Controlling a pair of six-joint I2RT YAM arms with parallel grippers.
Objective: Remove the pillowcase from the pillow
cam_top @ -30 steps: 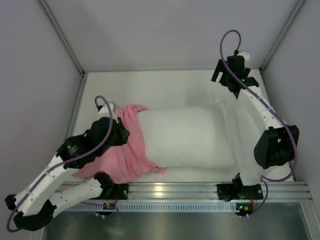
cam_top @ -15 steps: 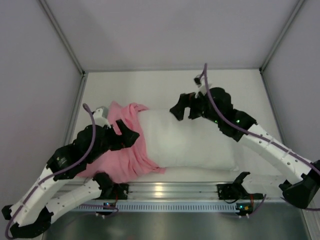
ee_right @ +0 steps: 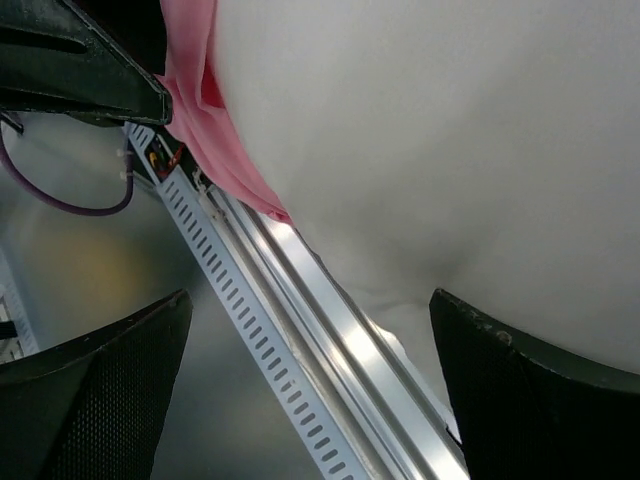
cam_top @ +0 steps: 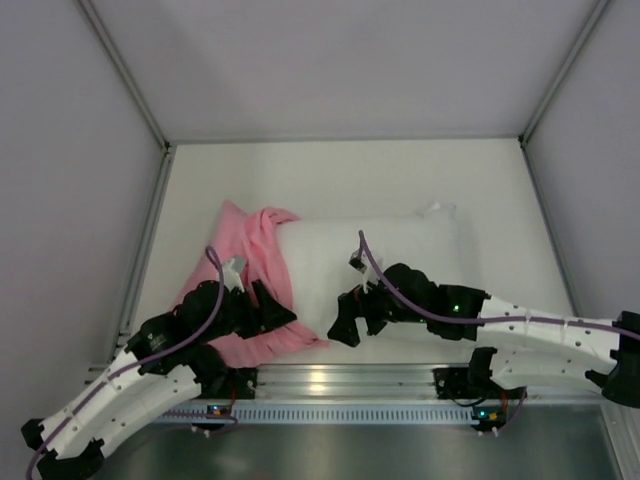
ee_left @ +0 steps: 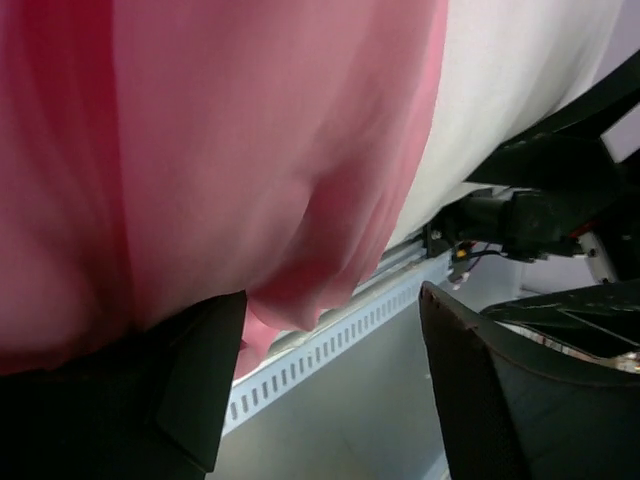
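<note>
The white pillow (cam_top: 385, 270) lies lengthwise on the tabletop (cam_top: 330, 180). Its near long edge bulges directly ahead of the right pincer (ee_right: 310, 300), whose jaws are spread wide with nothing between them. The pink pillowcase (cam_top: 250, 285) is gathered into folds over the end of the pillow nearest the left pincer (ee_left: 325, 330). That pincer's jaws are also apart, and a drooping pink fold hangs just in front of the gap, close to one finger (ee_left: 190, 380) but not pinched. Most of the pillow already shows bare.

The pillow looks light and plump, so it will likely dent under a squeeze and drag along if the cover is pulled. The pillowcase looks thin and limp, apt to slip from a shallow nip. The best hold is probably a thick bunch of pink folds before the left pincer, taken deep between the jaws. The right pincer could meanwhile clamp or press the bare white edge ahead of it as an anchor.
</note>
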